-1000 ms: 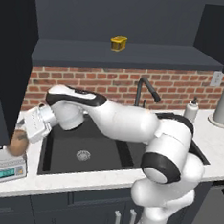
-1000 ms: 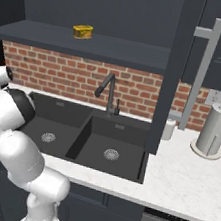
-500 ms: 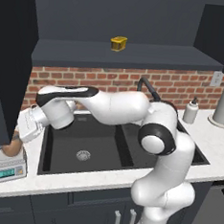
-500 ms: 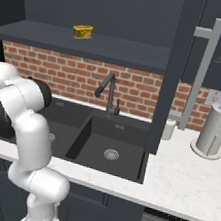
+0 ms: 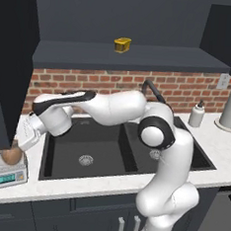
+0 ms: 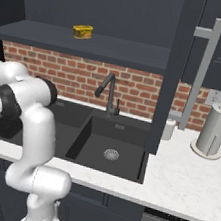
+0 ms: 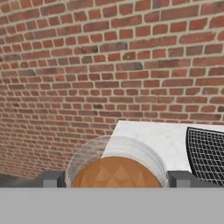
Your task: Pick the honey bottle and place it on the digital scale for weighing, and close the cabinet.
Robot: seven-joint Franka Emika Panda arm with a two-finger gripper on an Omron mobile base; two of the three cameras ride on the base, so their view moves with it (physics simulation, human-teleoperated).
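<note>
Honey bottle (image 5: pixel 12 156) sits on the digital scale (image 5: pixel 6 171) at the surface's left end, gripped between the closed fingers (image 7: pixel 52 179). Placement is nearly complete. Next move calls for release, then withdrawal toward the open cabinet (image 6: pixel 176 67) door.

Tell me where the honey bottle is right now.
In the left base view, the honey bottle sits on the digital scale at the counter's far left, beside the sink, with the end effector around it.
</note>
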